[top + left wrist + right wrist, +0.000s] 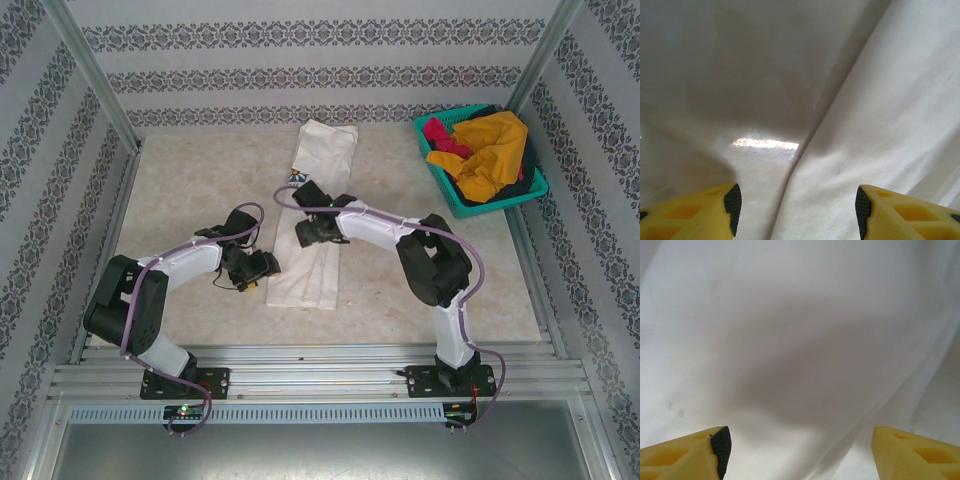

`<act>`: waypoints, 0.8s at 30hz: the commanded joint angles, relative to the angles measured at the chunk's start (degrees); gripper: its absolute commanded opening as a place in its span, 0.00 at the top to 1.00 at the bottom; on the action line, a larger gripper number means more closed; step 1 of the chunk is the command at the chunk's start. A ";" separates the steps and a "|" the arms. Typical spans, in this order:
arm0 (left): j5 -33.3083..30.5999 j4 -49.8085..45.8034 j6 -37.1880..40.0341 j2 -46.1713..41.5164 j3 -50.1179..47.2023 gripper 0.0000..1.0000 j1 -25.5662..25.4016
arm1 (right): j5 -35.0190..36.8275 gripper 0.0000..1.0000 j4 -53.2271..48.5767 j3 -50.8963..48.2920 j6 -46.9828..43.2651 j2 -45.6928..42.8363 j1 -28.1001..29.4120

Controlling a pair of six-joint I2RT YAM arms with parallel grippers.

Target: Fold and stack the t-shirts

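- Two sets of fingers are mine, and both stand open: my left fingers (705,212) and my right fingers (685,455) each show a wide gap with nothing held between the pads.
- The white shirt (322,160) lies mid-surface (200,180), folded into a long strip. Its long axis runs from the far side toward my bases, slightly tilted.
- My left fingers hover at the strip's near left edge. That edge runs up between them, with bare surface to the left and cloth to the right.
- My right fingers hang over the strip's middle, with cloth under the whole gap.
- I judge the next fold goes across the long axis, and my left arm is nearer the near end.
- A yellow shirt (490,150) and a pink shirt (440,135) sit in the basket (487,207), far right, touching each other.
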 commanded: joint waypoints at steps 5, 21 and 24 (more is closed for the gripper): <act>-0.77 -2.60 2.45 0.36 1.46 0.37 0.79 | 5.06 0.27 -3.05 -11.24 4.47 -6.89 0.76; -1.14 -0.68 2.52 -0.13 0.88 0.34 2.45 | 1.65 0.26 4.67 -24.75 0.66 -24.15 0.96; -0.66 0.55 2.50 -1.36 0.32 0.31 5.06 | 0.15 0.24 11.10 -28.23 -7.91 -28.08 1.02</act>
